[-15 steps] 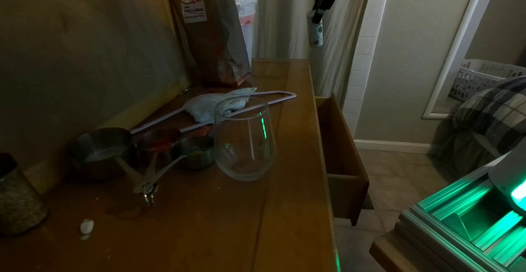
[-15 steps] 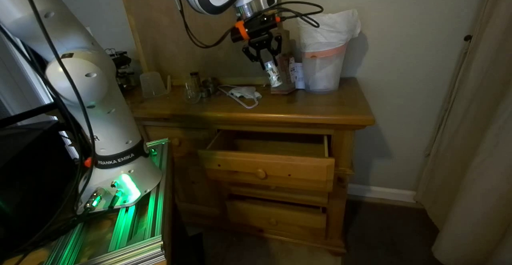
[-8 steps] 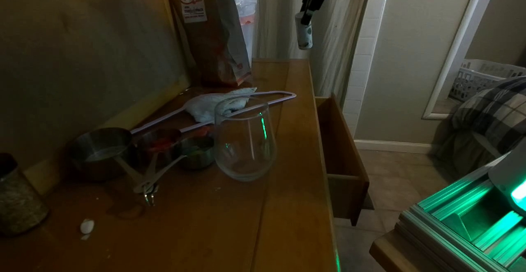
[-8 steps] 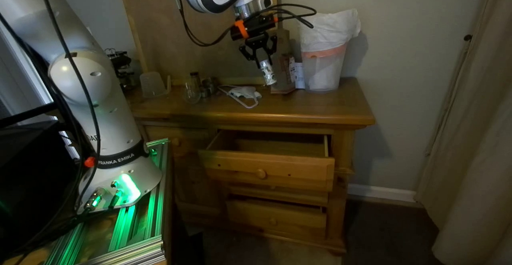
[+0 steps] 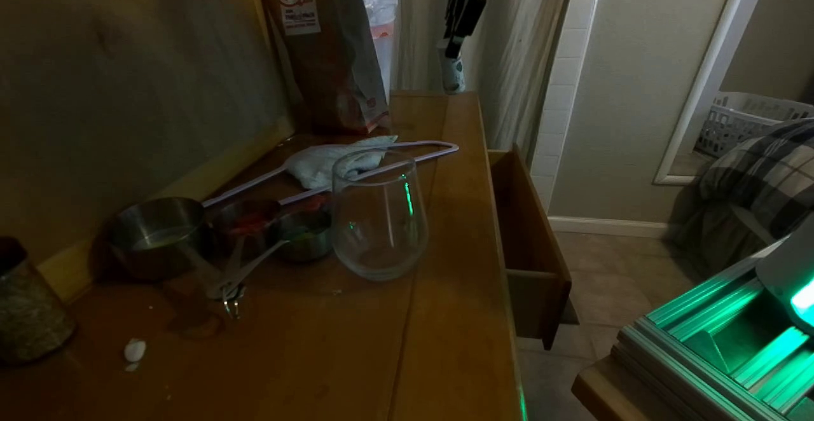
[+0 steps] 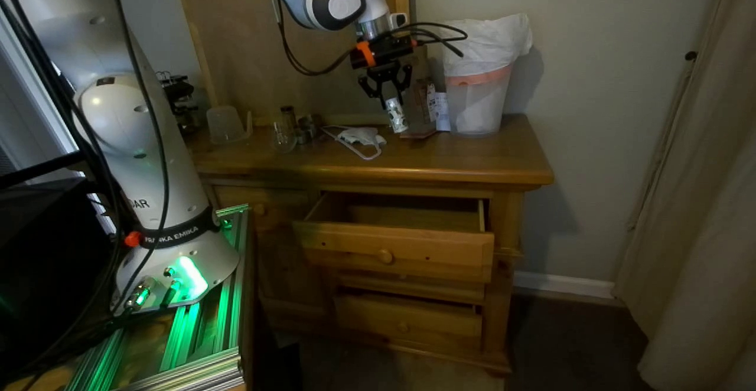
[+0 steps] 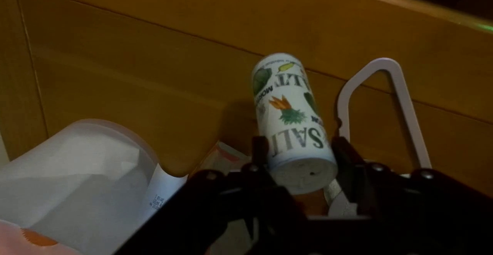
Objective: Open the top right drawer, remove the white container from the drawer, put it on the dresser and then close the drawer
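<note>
**Fingers (image 7: 348,160) clamp the white container (image 7: 290,110)**

It hangs tilted above the dresser (image 6: 466,157), back from the front edge. Its print reads "SALT"; a brand word starting "MOR" runs partly out of sight. Top right drawer (image 6: 354,249) stands pulled out below that edge. Arm base band (image 6: 177,236) reads "FRANKA EMIKA". Paper bag (image 5: 331,77): label (image 5: 299,9) too blurred to read.
</note>
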Motion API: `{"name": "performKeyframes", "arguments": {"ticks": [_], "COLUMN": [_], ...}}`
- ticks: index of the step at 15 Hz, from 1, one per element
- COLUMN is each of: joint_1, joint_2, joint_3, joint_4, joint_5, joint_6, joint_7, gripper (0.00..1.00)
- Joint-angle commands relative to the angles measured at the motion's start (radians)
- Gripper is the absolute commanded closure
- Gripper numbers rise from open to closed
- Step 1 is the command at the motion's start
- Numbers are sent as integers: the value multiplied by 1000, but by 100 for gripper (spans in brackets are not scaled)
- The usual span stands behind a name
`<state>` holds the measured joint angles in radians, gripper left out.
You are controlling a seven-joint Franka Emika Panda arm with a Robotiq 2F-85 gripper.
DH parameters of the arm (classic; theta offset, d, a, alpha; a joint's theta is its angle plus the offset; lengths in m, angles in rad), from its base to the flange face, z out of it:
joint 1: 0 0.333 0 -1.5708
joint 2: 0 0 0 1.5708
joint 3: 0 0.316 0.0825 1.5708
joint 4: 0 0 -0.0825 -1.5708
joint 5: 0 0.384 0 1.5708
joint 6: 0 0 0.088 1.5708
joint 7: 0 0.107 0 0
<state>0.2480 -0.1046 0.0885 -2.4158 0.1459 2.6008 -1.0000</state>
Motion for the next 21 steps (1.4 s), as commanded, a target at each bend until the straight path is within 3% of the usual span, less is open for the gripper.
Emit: {"name": "performKeyframes", "arguments": {"ticks": [1, 6, 21], "joint_1": [-17, -34, -115], "joint_2": [64, 122, 199], "joint_3": [20, 33, 70], "joint_4": [65, 100, 98], "joint_5": [-21, -24, 269], "joint_6": [-27, -35, 37], "joint_7": [9, 13, -186], "gripper": [80, 80, 80]}}
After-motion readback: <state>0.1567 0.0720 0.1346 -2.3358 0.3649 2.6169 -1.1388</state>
